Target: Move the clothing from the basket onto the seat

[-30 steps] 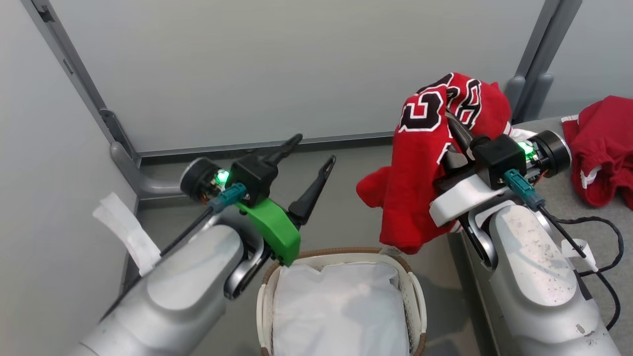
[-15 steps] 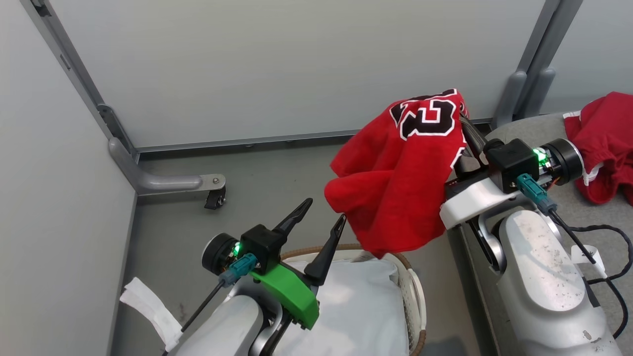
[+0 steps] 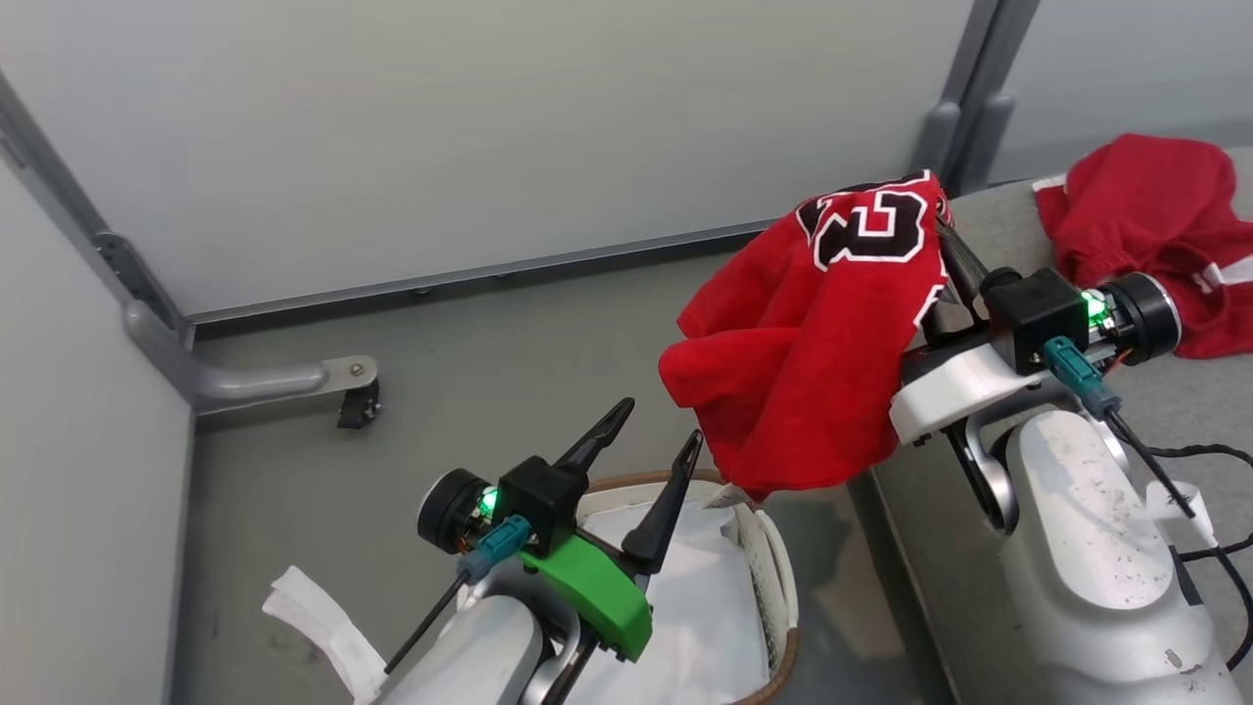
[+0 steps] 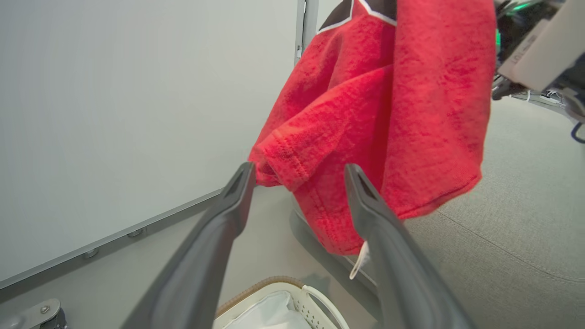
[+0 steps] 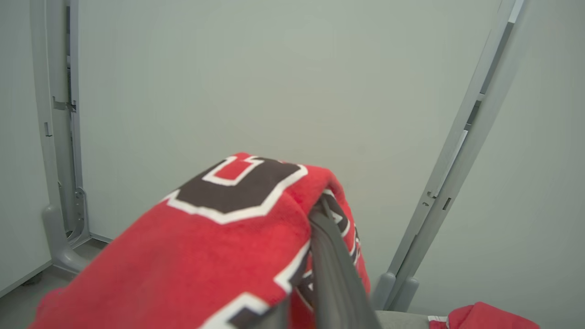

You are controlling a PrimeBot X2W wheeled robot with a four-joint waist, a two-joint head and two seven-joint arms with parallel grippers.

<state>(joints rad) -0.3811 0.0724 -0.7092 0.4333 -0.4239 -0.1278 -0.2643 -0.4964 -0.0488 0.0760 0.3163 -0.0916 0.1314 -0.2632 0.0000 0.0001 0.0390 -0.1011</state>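
A red jersey point(image 3: 812, 362) with black-and-white figures hangs draped over my right gripper point(image 3: 948, 240), which is shut on it, high above the gap between the basket and the seat. Its fold covers the fingertips in the right wrist view point(image 5: 320, 210). My left gripper point(image 3: 661, 423) stands open and holds nothing, well above the cream basket point(image 3: 773, 568). The jersey's hem point(image 4: 365, 151) hangs just beyond its fingers. A white liner point(image 3: 705, 597) lies in the basket. A second red garment point(image 3: 1155, 215) lies on the grey seat point(image 3: 1199, 401).
Grey partition walls stand behind and to the left, with a post point(image 3: 964, 98) at the seat's far corner. A partition foot with a caster point(image 3: 357, 401) juts onto the grey floor at the left. Black cables point(image 3: 1214, 460) lie on the seat by my right arm.
The head view has turned, shifting the whole picture. My left arm has dropped a little, still well above the basket. The jersey stays in my right gripper and has swung out to the left.
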